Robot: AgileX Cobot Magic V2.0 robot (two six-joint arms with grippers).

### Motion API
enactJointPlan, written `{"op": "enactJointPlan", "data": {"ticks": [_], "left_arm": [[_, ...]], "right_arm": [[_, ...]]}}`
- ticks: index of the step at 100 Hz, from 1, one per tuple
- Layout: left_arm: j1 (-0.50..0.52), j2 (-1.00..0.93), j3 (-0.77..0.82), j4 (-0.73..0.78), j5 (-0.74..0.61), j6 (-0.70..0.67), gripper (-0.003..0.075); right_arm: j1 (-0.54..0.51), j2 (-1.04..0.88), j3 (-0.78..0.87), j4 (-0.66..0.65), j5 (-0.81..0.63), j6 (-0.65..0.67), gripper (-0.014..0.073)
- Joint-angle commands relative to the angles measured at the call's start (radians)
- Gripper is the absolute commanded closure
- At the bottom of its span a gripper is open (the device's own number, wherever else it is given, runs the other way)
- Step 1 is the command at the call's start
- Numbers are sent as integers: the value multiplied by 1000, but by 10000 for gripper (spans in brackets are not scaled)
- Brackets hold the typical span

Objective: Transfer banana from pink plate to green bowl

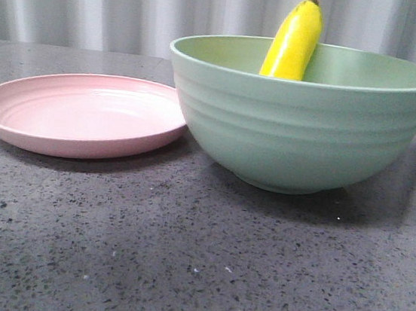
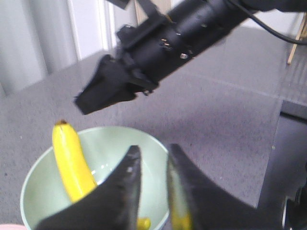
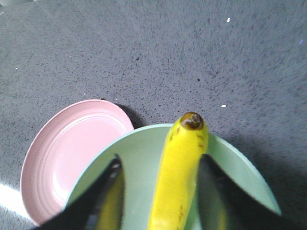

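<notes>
The yellow banana (image 1: 293, 41) stands steeply in the green bowl (image 1: 302, 129), leaning on the far rim with its dark tip up. The pink plate (image 1: 84, 114) lies empty to the left, touching the bowl. Neither gripper shows in the front view. In the right wrist view my right gripper (image 3: 160, 158) is open above the bowl (image 3: 144, 153), its fingers wide apart on either side of the banana (image 3: 180, 177) and not closed on it. My left gripper (image 2: 154, 147) hovers over the bowl (image 2: 110, 148), empty, jaws a little apart, beside the banana (image 2: 72, 163).
The dark speckled table (image 1: 195, 260) stretches in front of the plate and bowl. A grey curtain (image 1: 82, 3) hangs behind. The right arm's black gripper (image 2: 91, 103) hangs over the far side of the bowl in the left wrist view. The plate (image 3: 72, 148) lies beside the bowl.
</notes>
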Motion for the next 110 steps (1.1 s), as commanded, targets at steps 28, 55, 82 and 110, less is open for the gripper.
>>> {"op": "enactJointPlan", "data": {"ticks": [28,55,82,110], "left_arm": [[-6,-221,134,51,-169,-2,741],[-6,-422,320,51,-215,-2,741],[-6,-585,486,51,-213,-2,741],[-6,-713,624,45,-198,-2,741]], "right_arm": [[-2,-320,39,-40,17,-21,662],[-2,-577,264,-89,-118,-23,661],[-2,-821,487,-160,-159,-23,661],[-2,-1046,656,-201,-192,-23,661]]}}
